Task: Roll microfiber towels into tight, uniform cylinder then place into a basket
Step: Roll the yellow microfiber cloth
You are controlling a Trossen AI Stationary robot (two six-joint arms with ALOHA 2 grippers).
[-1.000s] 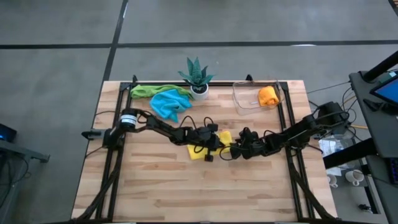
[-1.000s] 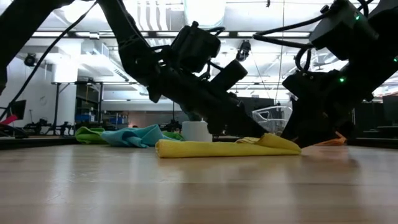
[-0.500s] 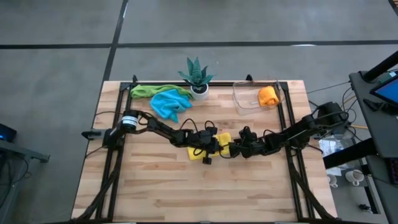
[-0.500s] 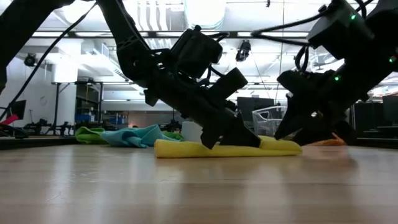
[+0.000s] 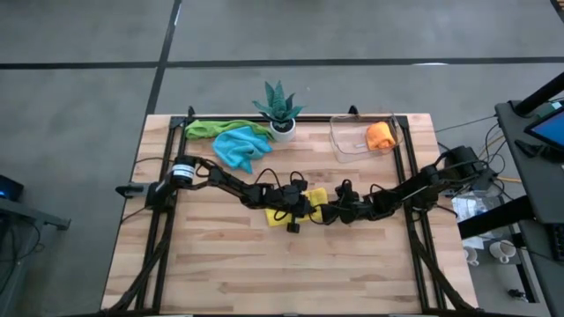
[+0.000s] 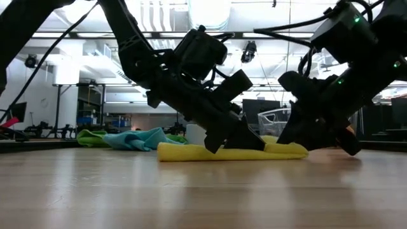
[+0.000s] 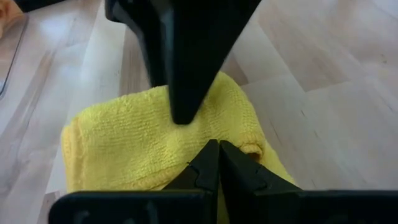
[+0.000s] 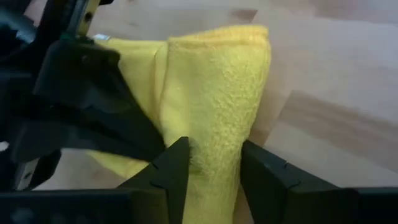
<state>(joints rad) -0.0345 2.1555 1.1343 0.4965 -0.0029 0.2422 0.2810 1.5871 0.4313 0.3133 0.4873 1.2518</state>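
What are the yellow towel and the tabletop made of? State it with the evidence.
Yellow towel: soft, matte, looped-pile cloth, likely microfiber; fuzzy nap and a stitched hem show in the right wrist view. Tabletop: pale wood planks, seemingly butcher-block, with visible grain, seams and a slight sheen.

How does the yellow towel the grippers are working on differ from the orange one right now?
The yellow microfiber towel lies on the bare wooden table mid-table; the orange microfiber towel sits inside the clear plastic basket. The yellow one is a flat folded strip, the orange a compact bundle. Both grippers are at the yellow one; none is near the orange. Both are small bright cloths.
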